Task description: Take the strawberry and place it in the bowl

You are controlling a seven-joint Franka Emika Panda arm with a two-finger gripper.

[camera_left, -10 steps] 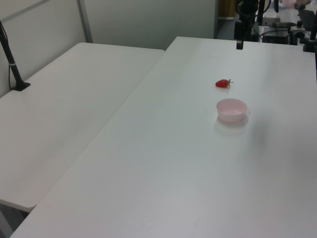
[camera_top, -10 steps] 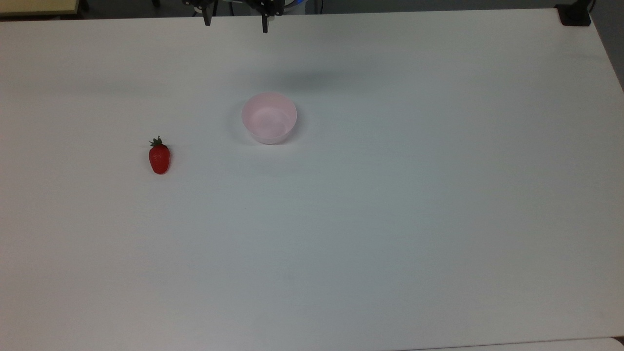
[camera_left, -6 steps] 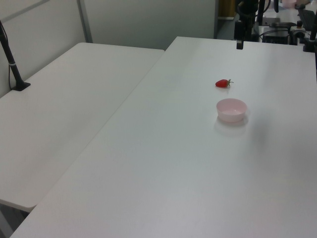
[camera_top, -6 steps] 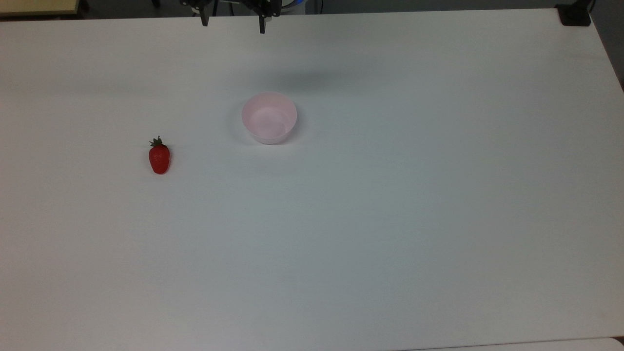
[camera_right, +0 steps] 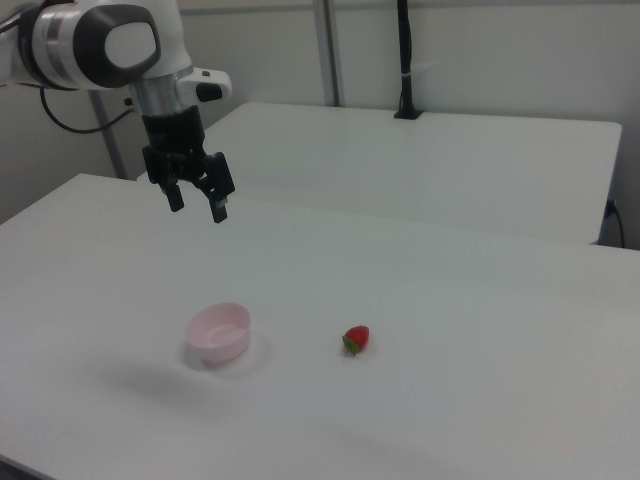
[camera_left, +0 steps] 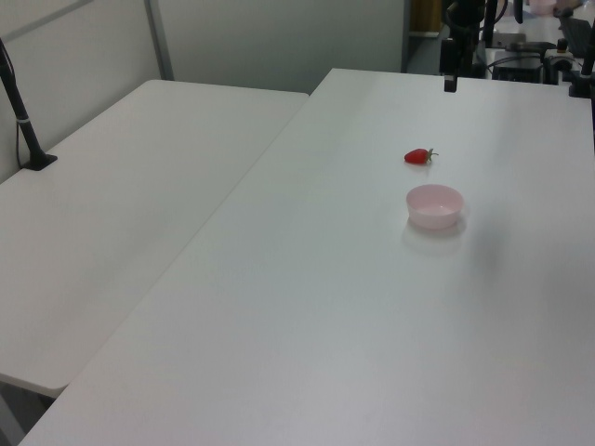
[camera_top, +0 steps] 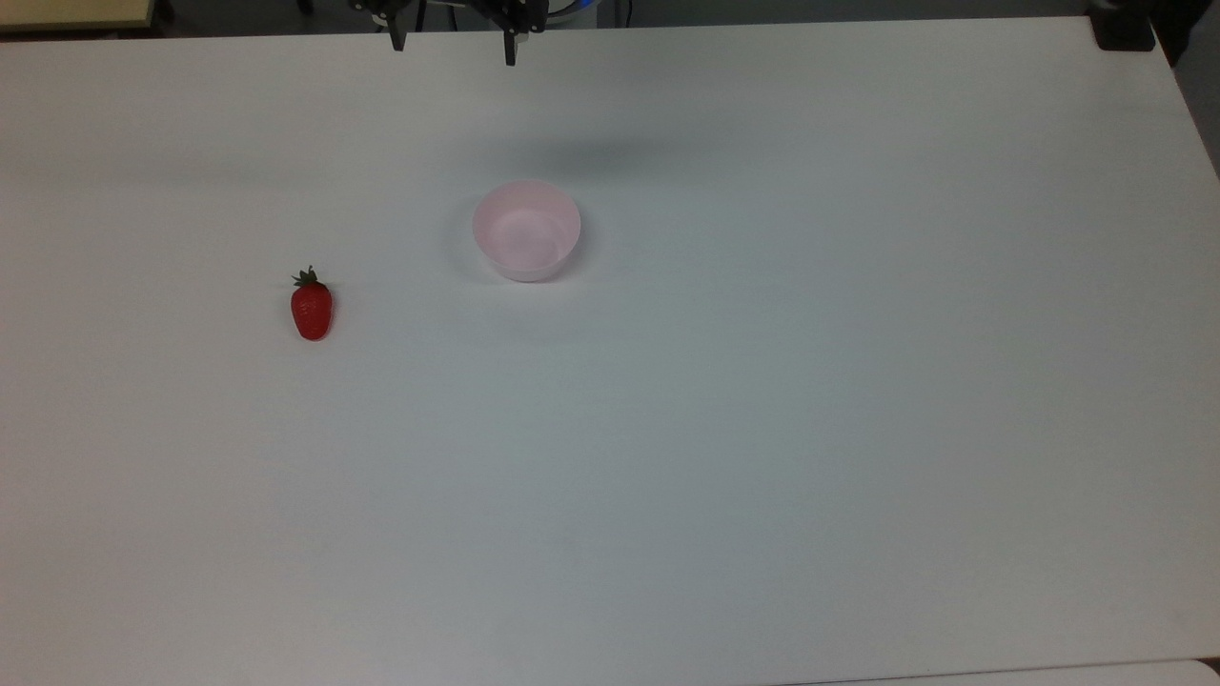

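The red strawberry [camera_top: 312,308] with its green cap lies on the white table [camera_top: 762,429], in the top view's left half; I also see the strawberry [camera_left: 419,156] in the left view and the strawberry [camera_right: 356,339] in the right view. The pale pink bowl [camera_top: 526,231] stands upright and holds nothing; it appears as the bowl [camera_left: 434,205] and the bowl [camera_right: 218,333] in the side views. My gripper [camera_right: 198,207] hangs open high above the table, behind the bowl, fingers apart with nothing between them. In the top view the gripper [camera_top: 452,52] is at the upper edge.
A second white table [camera_left: 112,214] adjoins on the left view's left, with a black post [camera_left: 23,116] standing on it. A black clamp [camera_top: 1125,29] sits at the table's far right corner in the top view.
The gripper has shifted slightly toward the top view's upper left. The strawberry and the bowl have not moved.
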